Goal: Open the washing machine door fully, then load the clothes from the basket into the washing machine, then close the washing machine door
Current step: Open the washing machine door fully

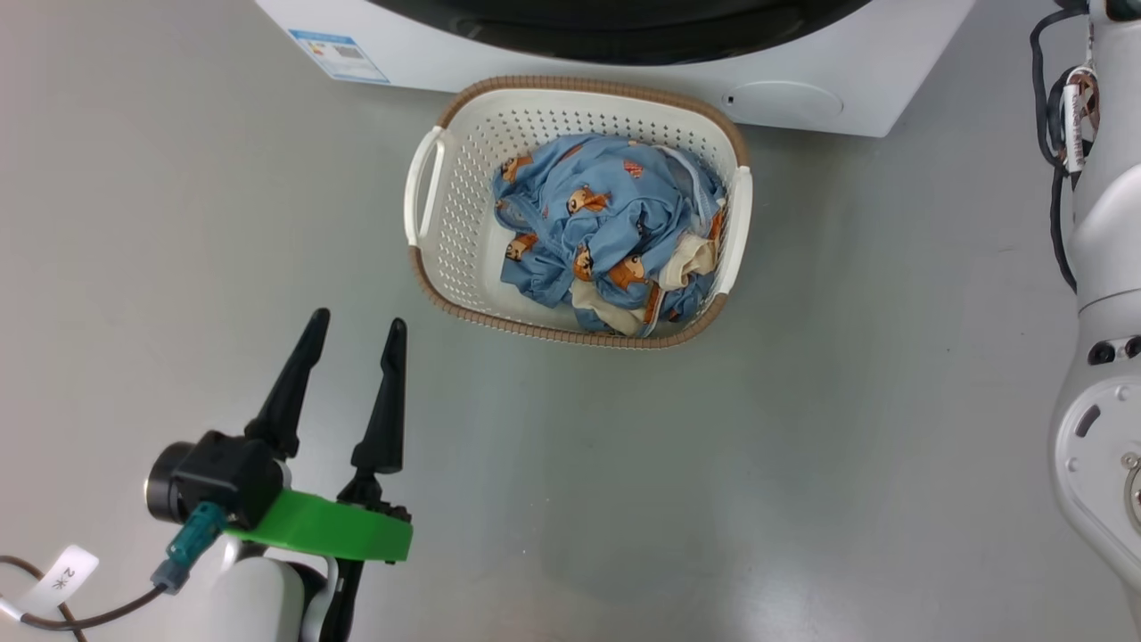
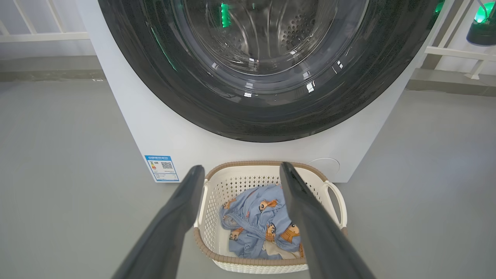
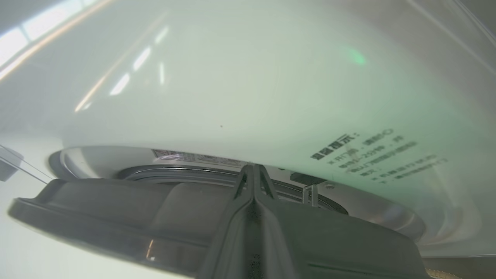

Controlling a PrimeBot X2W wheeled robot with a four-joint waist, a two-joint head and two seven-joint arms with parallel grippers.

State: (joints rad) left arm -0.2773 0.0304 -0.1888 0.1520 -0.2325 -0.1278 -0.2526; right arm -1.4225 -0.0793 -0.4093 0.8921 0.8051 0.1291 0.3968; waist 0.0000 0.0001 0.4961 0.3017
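The white washing machine (image 1: 802,98) stands at the top of the head view, the black rim of its door (image 1: 624,40) just showing. In front of it, the basket (image 1: 579,85) holds the light-blue bear-print clothes (image 1: 606,223). My left gripper (image 1: 358,319) hangs open and empty, left of and nearer than the basket. Its wrist view looks at the door (image 2: 267,116), basket (image 2: 248,261) and clothes (image 2: 255,217) between the spread fingers of the left gripper (image 2: 242,166). My right gripper (image 3: 254,167) is shut, tips at the gap between the dark door rim (image 3: 97,209) and the white machine front (image 3: 232,97).
Bare grey floor lies left, right and in front of the basket. My right forearm (image 1: 1101,267) with its black cables runs up the right edge of the head view. A blue energy label (image 2: 162,168) sits on the machine's lower left corner. White railings stand behind the machine.
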